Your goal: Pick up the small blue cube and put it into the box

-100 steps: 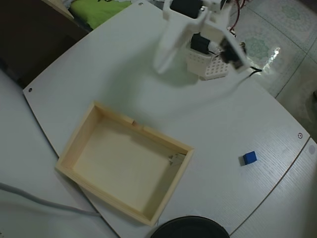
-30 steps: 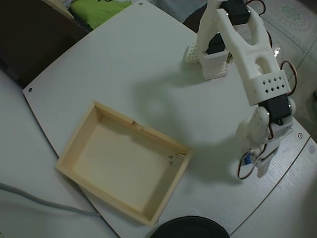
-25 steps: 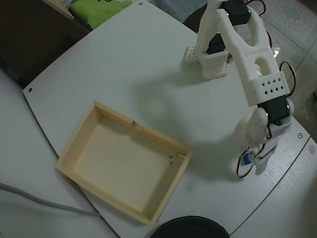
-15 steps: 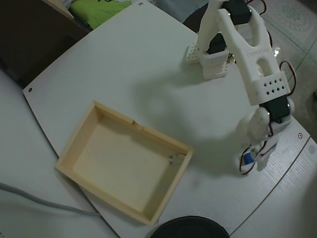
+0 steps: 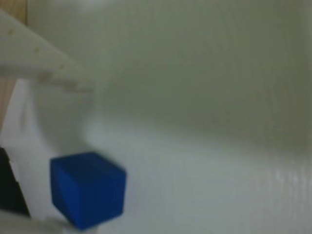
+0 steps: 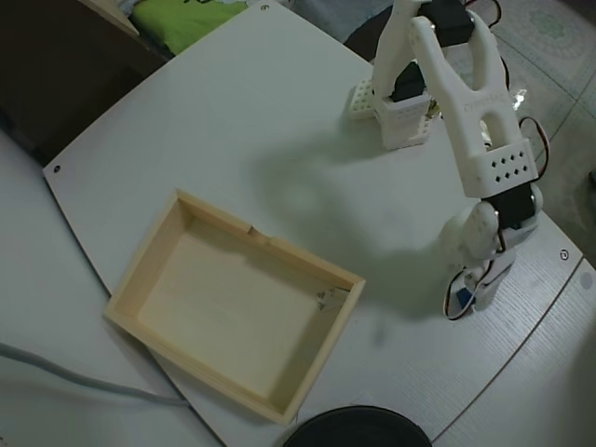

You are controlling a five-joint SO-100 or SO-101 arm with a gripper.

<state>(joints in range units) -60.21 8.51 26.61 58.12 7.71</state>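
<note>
**Blue cube between my open fingers, box off to the left**

Blue cube (image 5: 87, 189) sits lower left of the wrist view, tilted, white finger (image 5: 44, 61) above it; the pincer (image 6: 468, 300) is open around it at the right of the overhead view. Lifted or resting on the table (image 6: 233, 130)? Resting. Key relation: the box (image 6: 149, 256) lies well apart, left of the pincer and slightly lower in frame, long axis diagonal. Count: one cube, one box, one arm.
</note>
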